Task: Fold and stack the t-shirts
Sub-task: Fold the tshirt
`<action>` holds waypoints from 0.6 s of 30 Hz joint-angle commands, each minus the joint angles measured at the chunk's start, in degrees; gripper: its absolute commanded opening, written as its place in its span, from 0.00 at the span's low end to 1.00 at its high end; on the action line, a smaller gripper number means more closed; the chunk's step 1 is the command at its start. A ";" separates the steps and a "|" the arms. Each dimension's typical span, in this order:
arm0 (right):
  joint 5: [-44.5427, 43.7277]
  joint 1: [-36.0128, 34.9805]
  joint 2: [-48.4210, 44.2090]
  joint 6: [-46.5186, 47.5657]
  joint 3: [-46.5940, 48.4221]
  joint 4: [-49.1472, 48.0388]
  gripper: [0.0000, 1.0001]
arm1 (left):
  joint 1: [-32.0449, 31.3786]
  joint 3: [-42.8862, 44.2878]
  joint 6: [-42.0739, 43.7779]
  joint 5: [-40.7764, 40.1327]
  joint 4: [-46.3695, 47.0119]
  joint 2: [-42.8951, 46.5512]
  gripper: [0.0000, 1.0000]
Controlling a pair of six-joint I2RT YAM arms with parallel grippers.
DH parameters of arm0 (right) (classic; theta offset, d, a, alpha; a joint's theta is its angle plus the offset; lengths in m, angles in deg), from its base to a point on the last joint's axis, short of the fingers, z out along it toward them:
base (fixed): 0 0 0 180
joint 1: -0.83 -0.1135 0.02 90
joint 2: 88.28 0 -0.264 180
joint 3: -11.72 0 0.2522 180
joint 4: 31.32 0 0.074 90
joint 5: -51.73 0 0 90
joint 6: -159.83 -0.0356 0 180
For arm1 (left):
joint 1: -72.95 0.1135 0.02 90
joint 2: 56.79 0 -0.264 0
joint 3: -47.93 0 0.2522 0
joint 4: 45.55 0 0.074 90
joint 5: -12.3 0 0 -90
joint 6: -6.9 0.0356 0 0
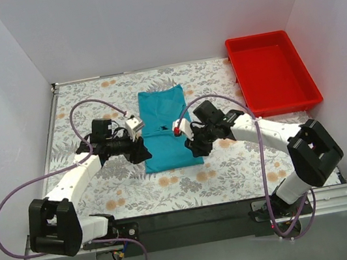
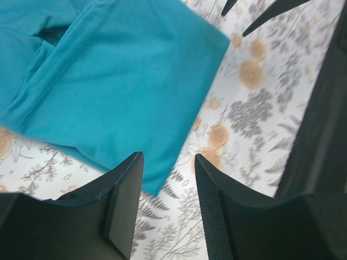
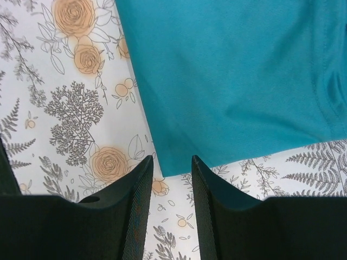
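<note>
The left claw point(image 2: 167, 162) is spread, gripping nothing, with the shirt's near-left corner lying in its gap. The right claw point(image 3: 171, 162) is spread the same way over the near-right corner. The teal t-shirt point(image 1: 165, 128) lies flat on the flowered bench point(image 1: 232, 167) between the arms, a narrow strip with its sleeves seemingly tucked in. I'd say the crosswise fold is in hand. Next, both claws need to pinch their corners together and carry that edge away. The red tray point(image 1: 270, 75) sits well apart.

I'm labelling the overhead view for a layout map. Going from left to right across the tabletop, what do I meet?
In order: left hand → t-shirt → right hand → red tray.
</note>
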 commanded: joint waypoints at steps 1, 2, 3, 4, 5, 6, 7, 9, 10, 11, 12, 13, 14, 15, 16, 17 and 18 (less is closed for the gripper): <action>-7.76 -3.25 0.45 3.15 -2.09 -3.79 0.41 | -0.59 -2.38 12.32 -3.95 -1.29 1.91 0.42; -8.29 -3.78 1.59 3.15 -2.53 -4.31 0.39 | -0.76 -2.91 13.12 -4.30 -1.03 2.00 0.42; -8.56 -4.56 2.38 3.24 -3.32 -5.02 0.39 | -1.20 -3.35 13.57 -4.92 -0.68 2.18 0.42; -9.61 -4.75 3.00 3.50 -3.85 -5.55 0.38 | -1.47 -3.88 14.01 -5.18 -0.41 2.18 0.42; -10.14 -4.92 4.13 3.59 -4.38 -6.07 0.37 | -1.73 -4.67 14.97 -5.45 0.20 2.26 0.42; -10.58 -4.92 4.49 3.68 -5.51 -7.12 0.37 | -2.51 -5.11 15.59 -6.06 0.21 2.44 0.42; -11.19 -5.01 4.76 4.11 -5.96 -7.65 0.37 | -3.04 -5.63 15.77 -6.41 0.47 2.61 0.42; -11.46 -5.27 5.29 4.64 -6.93 -8.54 0.38 | -4.80 -7.92 19.89 -7.47 1.52 3.40 0.42; -11.37 -5.28 5.55 4.73 -7.28 -8.63 0.39 | -5.33 -8.53 20.94 -8.86 2.05 3.58 0.42; -11.29 -5.28 5.81 4.73 -7.37 -8.63 0.41 | -5.77 -9.32 22.17 -9.23 2.92 3.76 0.43; -11.11 -5.28 5.82 4.82 -7.63 -8.63 0.42 | -6.12 -10.29 24.19 -9.75 3.45 3.67 0.43; -10.50 -5.28 5.82 4.82 -7.98 -8.63 0.43 | -6.39 -10.65 24.73 -10.37 3.98 3.41 0.43; -10.32 -5.28 5.55 4.91 -8.07 -8.54 0.44 | -6.48 -10.74 24.91 -10.55 4.60 3.06 0.43; -10.32 -5.36 5.38 4.91 -8.16 -8.54 0.44 | -6.48 -10.82 25.34 -10.46 4.78 2.27 0.43; -10.06 -5.36 5.20 4.91 -8.16 -8.45 0.44 | -6.56 -10.83 25.70 -10.55 4.69 1.92 0.43; -9.79 -5.36 4.59 5.00 -7.90 -7.84 0.44 | -6.57 -10.91 26.05 -10.03 4.69 1.65 0.43; -9.53 -5.36 4.24 5.17 -7.81 -7.57 0.44 | -6.83 -11.17 26.49 -9.85 4.86 1.56 0.43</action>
